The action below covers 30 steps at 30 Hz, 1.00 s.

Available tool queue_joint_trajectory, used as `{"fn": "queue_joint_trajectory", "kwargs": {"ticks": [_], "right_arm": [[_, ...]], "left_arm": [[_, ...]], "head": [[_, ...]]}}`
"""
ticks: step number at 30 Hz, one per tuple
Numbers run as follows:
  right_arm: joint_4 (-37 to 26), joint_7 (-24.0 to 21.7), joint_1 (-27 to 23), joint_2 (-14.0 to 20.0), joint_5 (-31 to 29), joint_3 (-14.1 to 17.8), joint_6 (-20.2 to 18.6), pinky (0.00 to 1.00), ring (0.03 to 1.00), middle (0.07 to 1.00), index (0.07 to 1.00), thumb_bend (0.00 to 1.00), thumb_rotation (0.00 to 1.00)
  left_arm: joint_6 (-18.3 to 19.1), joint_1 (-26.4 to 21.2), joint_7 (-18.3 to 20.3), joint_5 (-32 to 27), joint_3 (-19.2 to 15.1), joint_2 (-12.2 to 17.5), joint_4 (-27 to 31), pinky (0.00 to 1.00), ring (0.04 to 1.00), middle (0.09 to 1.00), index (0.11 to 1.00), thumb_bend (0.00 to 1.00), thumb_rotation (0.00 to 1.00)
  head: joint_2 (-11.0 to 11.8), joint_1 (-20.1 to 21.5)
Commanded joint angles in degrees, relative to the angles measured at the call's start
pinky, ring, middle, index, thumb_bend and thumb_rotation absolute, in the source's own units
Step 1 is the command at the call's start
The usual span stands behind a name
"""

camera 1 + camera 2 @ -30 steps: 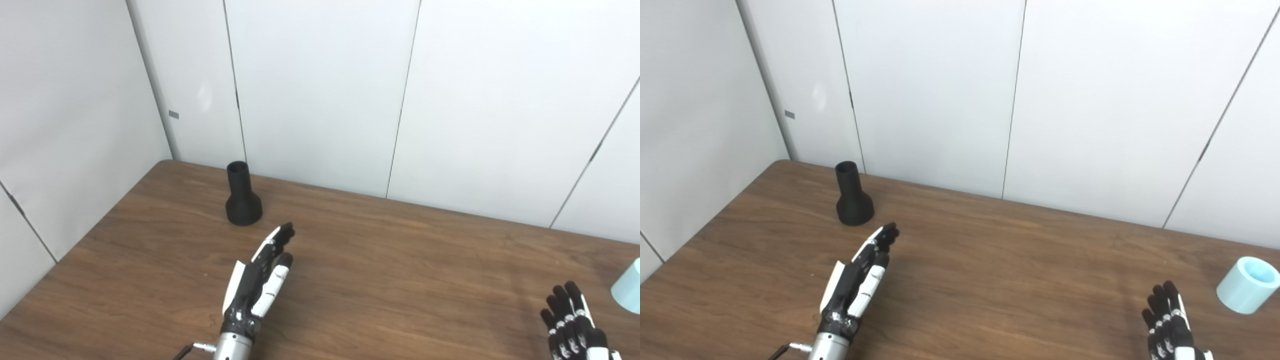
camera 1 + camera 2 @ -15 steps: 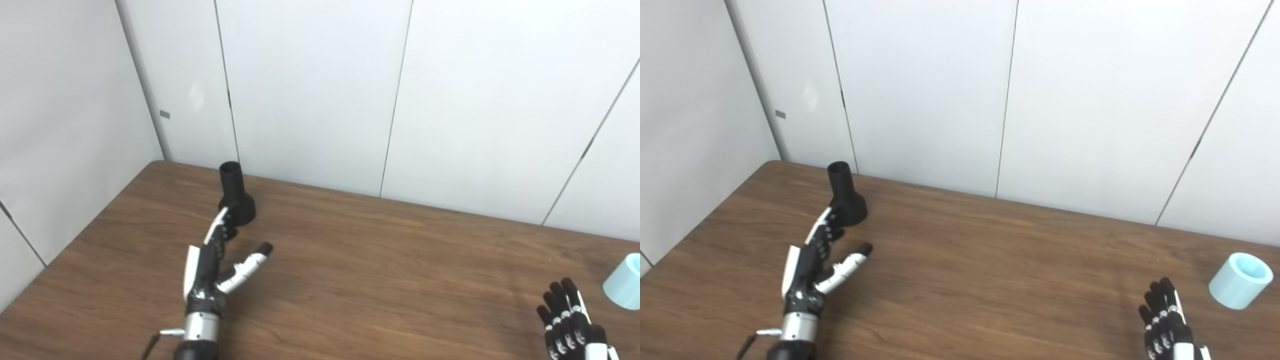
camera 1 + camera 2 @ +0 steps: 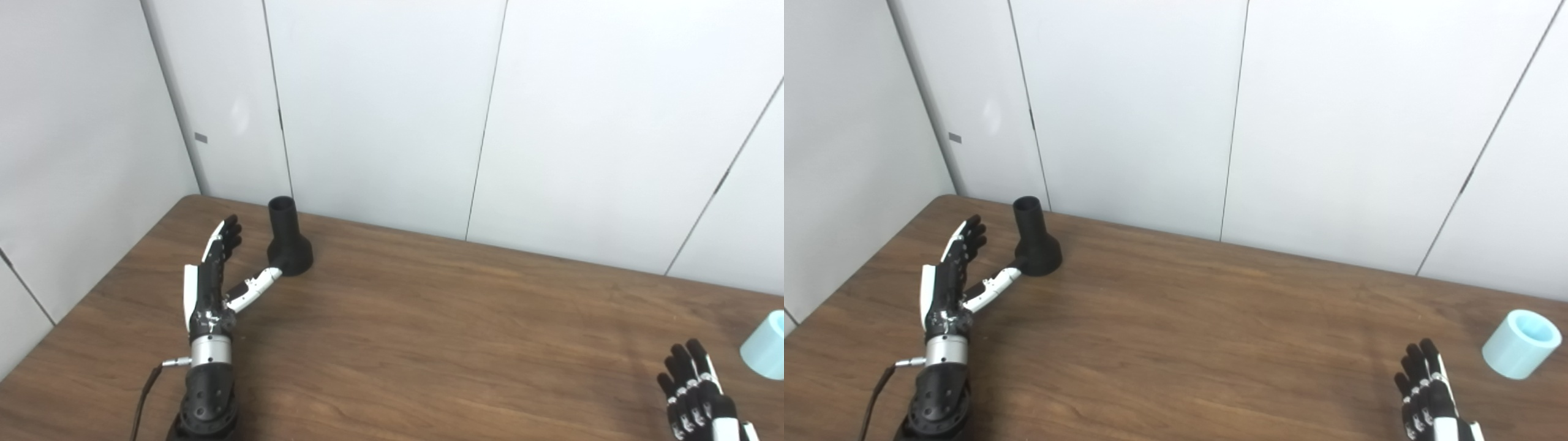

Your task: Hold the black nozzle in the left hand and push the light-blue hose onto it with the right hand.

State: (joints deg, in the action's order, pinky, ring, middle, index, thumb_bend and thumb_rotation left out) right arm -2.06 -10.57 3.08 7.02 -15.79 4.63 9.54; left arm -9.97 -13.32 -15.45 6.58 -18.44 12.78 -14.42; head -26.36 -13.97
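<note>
The black nozzle (image 3: 1034,241) stands upright, flared base down, near the far left corner of the wooden table (image 3: 1176,318), close to the white wall panels (image 3: 1127,110). The left hand (image 3: 948,285) is spread wide just left of it, holding nothing, thumb tip reaching the base. The light-blue hose (image 3: 1521,343) lies near the right edge. The right hand (image 3: 1427,398) sits low at the near edge, fingers extended, empty. Bare tabletop stretches between both hands.

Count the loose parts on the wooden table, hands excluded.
2. A black flared plastic nozzle stands upright near the far left corner, beside the open left hand. A light-blue short cylindrical hose piece sits at the right edge, beyond the right hand. None appear hidden.
</note>
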Motion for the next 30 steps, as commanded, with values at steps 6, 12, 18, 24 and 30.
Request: {"fn": "queue_joint_trajectory", "kwargs": {"ticks": [6, 12, 18, 24, 30], "right_arm": [[6.0, -0.2, 4.3, -0.1, 1.3, -0.6, -1.4, 0.98, 0.997, 0.974, 0.999, 0.66, 0.97], [4.9, 0.4, 4.8, -0.3, 2.9, -0.7, -1.6, 0.95, 0.959, 0.928, 0.972, 0.70, 1.00], [5.1, -0.4, 4.8, 0.1, 3.0, -1.3, -1.6, 0.97, 0.961, 0.926, 0.974, 0.70, 1.00], [4.6, -0.8, 5.0, 0.5, 3.3, -1.6, -1.9, 0.99, 0.974, 0.935, 0.979, 0.71, 1.00], [4.1, -0.7, 5.2, 0.4, 3.8, -1.6, -2.4, 0.98, 0.970, 0.935, 0.981, 0.71, 1.00]], "left_arm": [[2.3, -5.9, 0.6, 4.2, 3.7, 4.9, -1.9, 0.93, 0.911, 0.904, 0.925, 0.83, 0.25], [19.9, -7.6, 3.9, 12.0, 9.8, 8.0, 3.0, 0.95, 0.991, 0.974, 0.940, 0.90, 0.52], [23.3, -10.0, 4.0, 18.3, 14.6, 10.9, 1.1, 0.97, 1.000, 0.989, 0.962, 0.93, 0.55], [23.5, -12.5, 2.5, 23.2, 17.6, 13.0, -2.1, 1.00, 0.970, 0.939, 0.931, 0.96, 0.54], [25.8, -14.1, 2.0, 25.3, 18.4, 13.4, -4.5, 1.00, 0.966, 0.932, 0.924, 0.97, 0.55]], "head": [[-0.6, -0.3], [-1.1, -0.4], [-1.4, -0.3], [-1.6, -0.3], [-1.8, -0.2]]}}
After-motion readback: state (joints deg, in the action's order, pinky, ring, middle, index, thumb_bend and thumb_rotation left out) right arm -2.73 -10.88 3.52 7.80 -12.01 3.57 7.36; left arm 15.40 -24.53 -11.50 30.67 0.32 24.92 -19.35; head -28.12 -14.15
